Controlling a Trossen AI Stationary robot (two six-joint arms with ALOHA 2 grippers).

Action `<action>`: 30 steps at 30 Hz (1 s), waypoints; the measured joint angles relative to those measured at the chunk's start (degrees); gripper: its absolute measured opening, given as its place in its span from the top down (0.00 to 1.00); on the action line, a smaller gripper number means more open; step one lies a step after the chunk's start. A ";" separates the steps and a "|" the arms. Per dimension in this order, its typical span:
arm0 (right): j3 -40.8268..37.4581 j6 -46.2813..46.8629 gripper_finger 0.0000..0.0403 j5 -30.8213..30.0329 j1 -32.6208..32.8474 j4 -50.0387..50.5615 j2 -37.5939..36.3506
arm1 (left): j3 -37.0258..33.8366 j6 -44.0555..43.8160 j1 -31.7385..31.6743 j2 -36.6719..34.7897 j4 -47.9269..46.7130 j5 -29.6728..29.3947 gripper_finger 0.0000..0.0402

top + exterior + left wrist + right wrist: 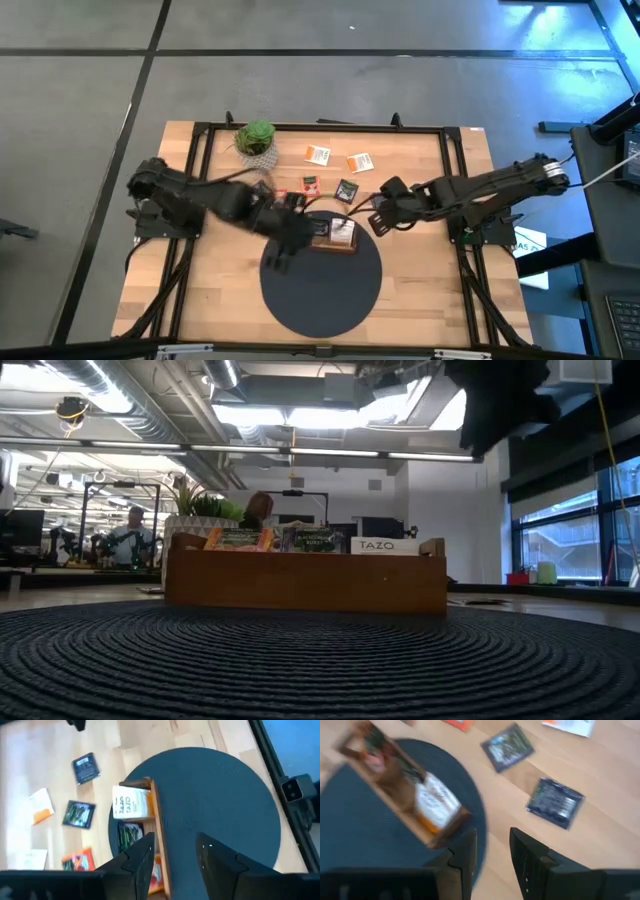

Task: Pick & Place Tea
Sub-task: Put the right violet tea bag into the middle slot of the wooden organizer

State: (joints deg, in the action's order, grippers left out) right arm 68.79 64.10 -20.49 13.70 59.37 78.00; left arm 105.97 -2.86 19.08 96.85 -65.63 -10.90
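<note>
A brown wooden tray [322, 243] stands on the far part of a round dark mat [320, 290]. Tea packets stand upright in its compartments: orange [238, 540], dark green [315, 541] and white [378, 545]. Loose tea packets lie flat on the table beyond the tray: two white-orange [317, 154] [359, 162], two dark ones [346, 189] and a red one [309, 185]. My left gripper [175, 845] hangs open above the mat, just left of the tray. My right gripper [493, 837] hangs open above the table at the tray's right end, nothing between its fingers.
A small green potted plant [256, 138] stands at the table's far left. A black frame [320, 127] runs around the tabletop. The near half of the mat and the wood on both sides of it are bare. A person [130, 535] shows in the room beyond.
</note>
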 joint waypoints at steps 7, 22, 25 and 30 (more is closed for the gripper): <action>0.00 0.11 0.70 -2.18 -0.21 -1.40 -0.88 | -12.95 8.83 -12.17 0.84 30.76 16.83 0.65; -8.03 -6.17 0.70 -2.12 -13.33 3.22 -9.63 | -24.98 -2.46 -27.17 6.02 62.73 19.34 0.65; -15.34 -8.08 0.70 3.56 -17.43 -5.20 -11.97 | -24.89 -3.49 -26.99 9.92 67.40 19.96 0.65; -26.26 -10.36 0.70 7.30 -20.35 -21.58 -12.70 | -23.69 -4.16 -26.87 16.03 68.79 21.51 0.65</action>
State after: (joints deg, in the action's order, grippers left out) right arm 42.54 53.74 -13.19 -6.65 37.78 65.30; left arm 82.28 -7.02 -7.79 112.88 3.15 10.61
